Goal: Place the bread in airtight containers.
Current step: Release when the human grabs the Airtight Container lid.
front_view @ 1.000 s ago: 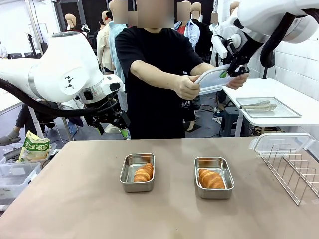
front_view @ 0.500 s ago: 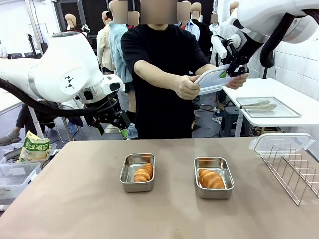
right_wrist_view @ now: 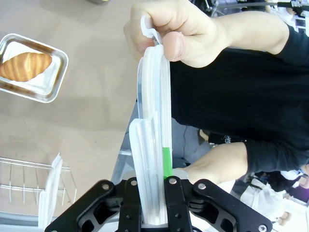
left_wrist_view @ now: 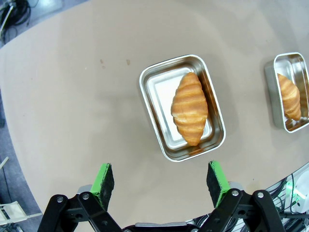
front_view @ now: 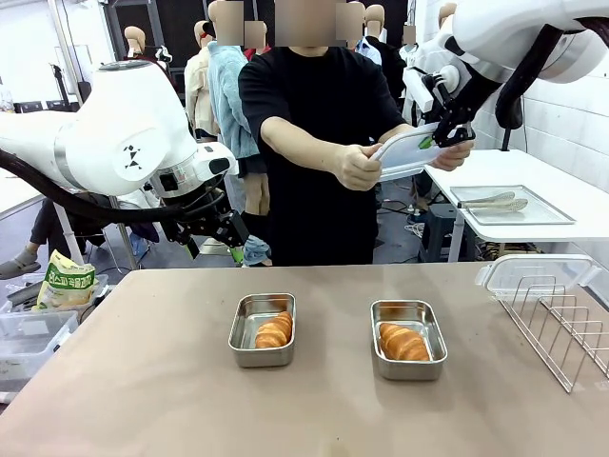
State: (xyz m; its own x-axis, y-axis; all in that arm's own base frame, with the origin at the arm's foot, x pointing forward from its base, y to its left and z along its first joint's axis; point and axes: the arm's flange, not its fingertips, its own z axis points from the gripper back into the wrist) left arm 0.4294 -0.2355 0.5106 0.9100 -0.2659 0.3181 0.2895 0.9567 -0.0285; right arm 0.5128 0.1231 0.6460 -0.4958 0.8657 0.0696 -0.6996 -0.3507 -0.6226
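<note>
Very little has moved in the last second: the person behind the bench (front_view: 143, 381) has shifted a little sideways, but the clear lid (front_view: 404, 152) hangs in the same spot in the air, well above and beyond the tubs. The right gripper (front_view: 433, 141) stays clenched on one end of that lid, its green pads pinching the plastic edge, while the person grips the far end with one hand (front_view: 357, 167) and steadies it near the gripper with the other hand (front_view: 457, 154). In the right wrist view the plastic looks layered, so it may be two lids stacked; that cannot be told for certain. The handover therefore seems stalled halfway, with neither side letting go. The left gripper (left_wrist_view: 161, 176) hovers released, its jaws wide apart, above the left tub (front_view: 262, 360). One roll (front_view: 274, 330) lies in that tub and a second roll (front_view: 403, 343) lies in the right tub (front_view: 409, 369), both tubs uncovered. The bread is thus placed; closing the tubs appears to be what remains, and it waits on this lid being freed.
</note>
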